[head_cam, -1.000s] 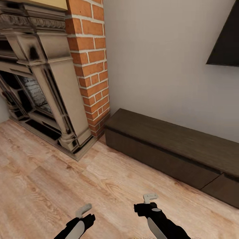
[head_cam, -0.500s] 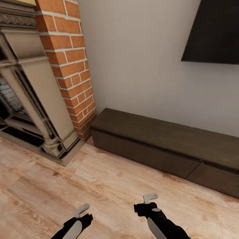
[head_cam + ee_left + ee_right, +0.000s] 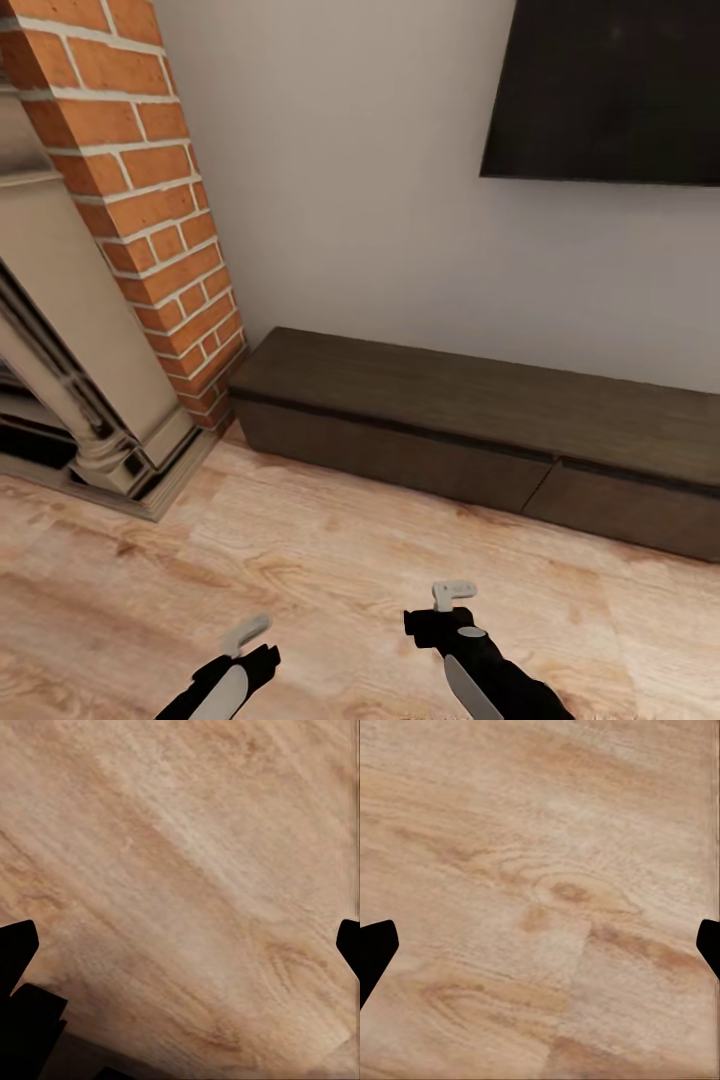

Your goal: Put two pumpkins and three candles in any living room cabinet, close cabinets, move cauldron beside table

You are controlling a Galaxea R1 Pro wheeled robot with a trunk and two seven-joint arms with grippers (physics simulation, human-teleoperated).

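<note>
Since the earlier frames the whole head view had swung to the right: the fireplace had slid off toward the left edge and the dark screen on the wall had come further into the picture, while both arms kept the same place at the bottom of the view, so it was the camera that turned and not the furniture.

Nearest the robot, the left claw [image 3: 246, 634] hung low over the wooden floor [image 3: 330, 560], its black forearm angled up and to the right. The right claw [image 3: 452, 594] sat a little higher and further forward, its forearm running back toward the lower right. Both were empty. In the left wrist view [image 3: 180, 937] and the right wrist view [image 3: 540, 937] the dark fingertips stood at opposite edges with bare planks between them, so both claws were spread wide.

Beyond the claws, well apart from them across the floor, lay the cabinet [image 3: 470, 430]. It was a long, low, dark-brown wooden unit set against the pale wall [image 3: 350, 200], with two wide drawer fronts, both flush and shut. Its left end stood just beside the brick column [image 3: 140, 200], with the stone fireplace [image 3: 60, 340] further left. Above the cabinet hung the dark screen [image 3: 610, 90].
</note>
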